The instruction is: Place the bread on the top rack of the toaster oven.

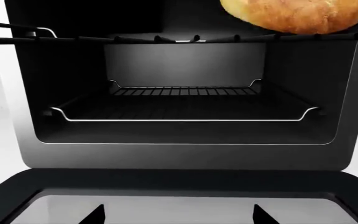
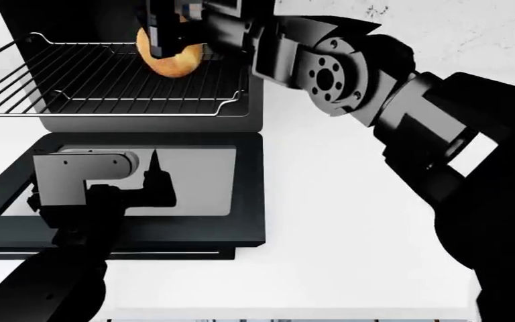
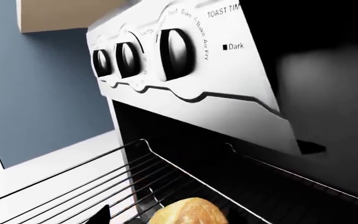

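Head view: high, looking down onto toaster oven (image 2: pixel 150 121) and open door (image 2: pixel 123 201). Left wrist view: low, close, facing oven cavity, bread (image 1: pixel 297 14) upper right. Right wrist view: very close, apparently angled upward past knobs (image 3: pixel 175 53). All share bread, top rack (image 2: pixel 105 87).

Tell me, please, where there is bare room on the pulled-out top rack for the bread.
The top rack is bare across its bars left of the bread, out to its raised edge. The right side is crowded: the right end effector and the bread sit there. The lower rack is also bare.
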You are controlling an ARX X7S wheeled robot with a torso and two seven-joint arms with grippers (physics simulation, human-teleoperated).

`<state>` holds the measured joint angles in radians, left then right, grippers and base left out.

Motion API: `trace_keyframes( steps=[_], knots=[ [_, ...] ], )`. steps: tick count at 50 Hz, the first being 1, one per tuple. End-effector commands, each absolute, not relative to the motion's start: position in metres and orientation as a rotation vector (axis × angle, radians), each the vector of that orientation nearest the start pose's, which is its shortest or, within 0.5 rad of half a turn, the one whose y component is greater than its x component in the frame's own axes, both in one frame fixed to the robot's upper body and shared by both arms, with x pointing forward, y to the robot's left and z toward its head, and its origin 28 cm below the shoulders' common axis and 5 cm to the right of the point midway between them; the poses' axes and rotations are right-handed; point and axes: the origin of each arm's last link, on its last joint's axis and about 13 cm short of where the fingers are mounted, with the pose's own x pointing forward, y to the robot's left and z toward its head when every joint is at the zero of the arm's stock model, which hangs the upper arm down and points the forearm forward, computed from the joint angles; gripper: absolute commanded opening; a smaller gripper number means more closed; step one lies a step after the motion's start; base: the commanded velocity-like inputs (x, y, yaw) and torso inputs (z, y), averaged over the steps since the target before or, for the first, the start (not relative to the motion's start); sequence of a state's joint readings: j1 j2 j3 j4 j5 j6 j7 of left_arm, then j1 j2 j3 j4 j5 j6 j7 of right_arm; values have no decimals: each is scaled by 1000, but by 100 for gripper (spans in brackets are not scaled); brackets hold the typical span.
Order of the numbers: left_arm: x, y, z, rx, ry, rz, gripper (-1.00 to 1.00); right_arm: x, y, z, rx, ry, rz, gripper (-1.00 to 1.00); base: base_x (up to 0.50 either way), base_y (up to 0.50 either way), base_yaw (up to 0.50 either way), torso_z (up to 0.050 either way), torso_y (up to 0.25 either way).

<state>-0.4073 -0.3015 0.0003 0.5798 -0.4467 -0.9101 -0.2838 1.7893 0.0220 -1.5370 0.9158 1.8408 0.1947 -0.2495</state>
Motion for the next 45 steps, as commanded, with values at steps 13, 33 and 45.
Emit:
trace_keyframes(
  steps=[13,33,45],
  knots=[
    [246,239,168,-13,-56,34,100,385,24,352,155,-44,1007,100,0,0,0,0,0],
    [233,237,179,-46,-77,14,100,297,-20,353,59,-227,878,100,0,0,0,0,0],
    [220,235,192,-60,-116,-15,100,246,-43,347,-72,-365,720,100,0,0,0,0,0]
  ],
)
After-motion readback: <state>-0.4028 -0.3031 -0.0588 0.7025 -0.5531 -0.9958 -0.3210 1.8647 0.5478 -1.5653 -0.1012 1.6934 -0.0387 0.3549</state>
